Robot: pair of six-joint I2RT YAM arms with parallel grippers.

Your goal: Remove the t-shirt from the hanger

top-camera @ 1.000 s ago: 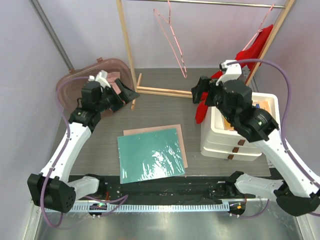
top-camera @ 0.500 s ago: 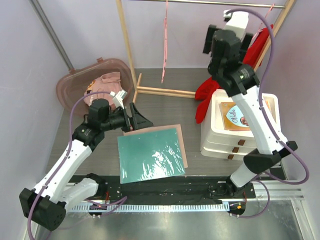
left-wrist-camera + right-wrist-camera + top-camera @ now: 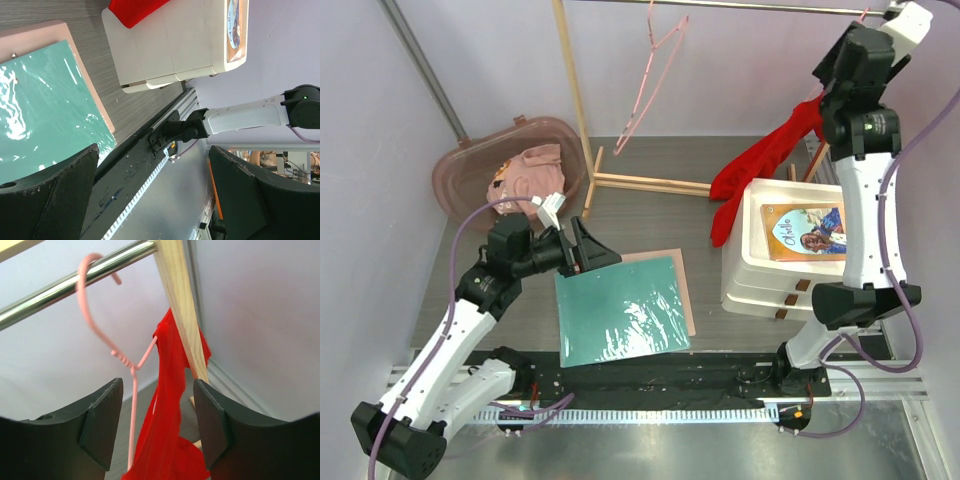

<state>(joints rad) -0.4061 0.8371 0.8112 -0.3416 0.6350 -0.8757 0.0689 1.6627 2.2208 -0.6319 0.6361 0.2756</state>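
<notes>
The right hand [image 3: 157, 385] has risen to just under the rail [image 3: 50, 295]. Its fingers are spread and pinch nothing, and the hanger [image 3: 133, 405] neck and the red t-shirt [image 3: 170, 415] show between them, just beyond. The t-shirt still hangs at the rail's right end, so the grasp likely comes next. The left hand [image 3: 154, 150], spread and empty, is well below the rail, over the counter [image 3: 50, 10].

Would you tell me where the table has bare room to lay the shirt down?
Bare tabletop lies between the rack's base bar and the green sheet. The right is crowded: white box, red shirt; the basket fills the back left.
</notes>
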